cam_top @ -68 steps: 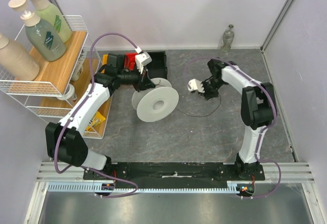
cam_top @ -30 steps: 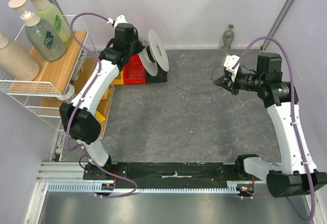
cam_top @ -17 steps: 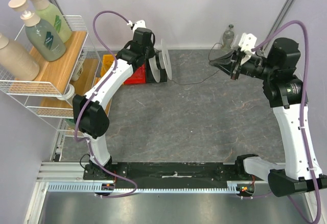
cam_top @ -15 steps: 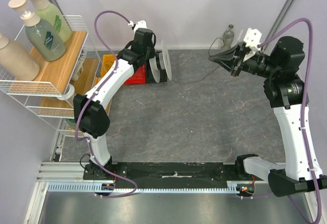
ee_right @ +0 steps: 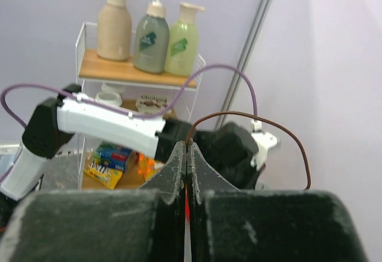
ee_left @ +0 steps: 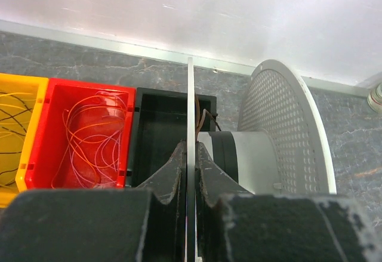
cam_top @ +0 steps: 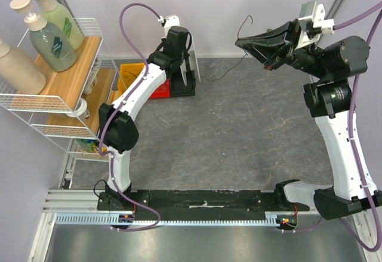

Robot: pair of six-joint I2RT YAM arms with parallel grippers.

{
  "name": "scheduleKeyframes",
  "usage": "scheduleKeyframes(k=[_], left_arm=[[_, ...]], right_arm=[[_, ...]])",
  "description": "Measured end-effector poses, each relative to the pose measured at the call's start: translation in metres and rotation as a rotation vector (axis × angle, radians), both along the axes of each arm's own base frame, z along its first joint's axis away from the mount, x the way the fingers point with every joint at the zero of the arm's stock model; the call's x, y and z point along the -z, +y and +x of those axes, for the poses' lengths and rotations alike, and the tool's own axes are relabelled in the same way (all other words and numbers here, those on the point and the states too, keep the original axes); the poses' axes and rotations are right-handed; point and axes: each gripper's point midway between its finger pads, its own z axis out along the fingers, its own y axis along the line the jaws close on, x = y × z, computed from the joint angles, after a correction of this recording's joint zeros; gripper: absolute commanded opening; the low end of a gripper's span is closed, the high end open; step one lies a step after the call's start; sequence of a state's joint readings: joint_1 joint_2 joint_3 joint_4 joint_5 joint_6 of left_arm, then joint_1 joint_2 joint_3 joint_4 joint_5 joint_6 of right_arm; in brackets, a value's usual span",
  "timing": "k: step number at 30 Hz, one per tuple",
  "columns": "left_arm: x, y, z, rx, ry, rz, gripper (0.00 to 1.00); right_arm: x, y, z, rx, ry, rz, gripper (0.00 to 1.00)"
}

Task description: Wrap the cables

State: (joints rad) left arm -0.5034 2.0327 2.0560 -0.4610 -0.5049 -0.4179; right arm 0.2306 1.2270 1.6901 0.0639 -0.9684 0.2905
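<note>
From above, the left gripper [cam_top: 190, 56] holds the spool [cam_top: 192, 59] edge-on over the black bin [cam_top: 184, 88]; the right gripper [cam_top: 248, 41], raised high, pinches the cable [cam_top: 230, 71] running between them

Left wrist: jaws clamp the spool's flange [ee_left: 190, 154] (red bin [ee_left: 80, 133] alongside)

Right wrist: jaws closed on the cable [ee_right: 250, 122], which arcs rightward

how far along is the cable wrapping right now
Early. Done: the left pincer is shut on a flange of the white round plastic spool, held up over the black bin. In hand: the right pincer is shut on the thin dark cable, raised high, the strand trailing toward the spool. Left: winding; no built-up turns on the hub are visible, and loose wires lie in the red bin.
</note>
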Motion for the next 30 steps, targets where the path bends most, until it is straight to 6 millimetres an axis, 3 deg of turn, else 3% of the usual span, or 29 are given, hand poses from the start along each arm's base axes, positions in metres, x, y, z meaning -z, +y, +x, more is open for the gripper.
scheduleKeyframes(k=[7, 12, 19, 24, 30], left_arm=[[0.006, -0.019, -0.005, 0.053, 0.003, 0.047, 0.02], [0.017, -0.024, -0.002, 0.083, -0.008, 0.07, 0.02], [0.06, -0.032, -0.009, 0.169, 0.03, 0.129, 0.02], [0.057, -0.043, -0.022, 0.261, 0.003, 0.152, 0.02], [0.052, -0.052, -0.031, 0.354, -0.023, 0.183, 0.02]], right_arm=[[-0.047, 0.01, -0.014, -0.041, -0.037, 0.111, 0.0], [-0.067, 0.009, -0.017, -0.029, -0.05, 0.178, 0.0], [-0.083, 0.004, 0.004, 0.048, -0.046, 0.25, 0.0], [-0.086, 0.0, 0.02, 0.114, -0.05, 0.277, 0.0], [-0.102, -0.011, 0.032, 0.207, -0.095, 0.317, 0.0]])
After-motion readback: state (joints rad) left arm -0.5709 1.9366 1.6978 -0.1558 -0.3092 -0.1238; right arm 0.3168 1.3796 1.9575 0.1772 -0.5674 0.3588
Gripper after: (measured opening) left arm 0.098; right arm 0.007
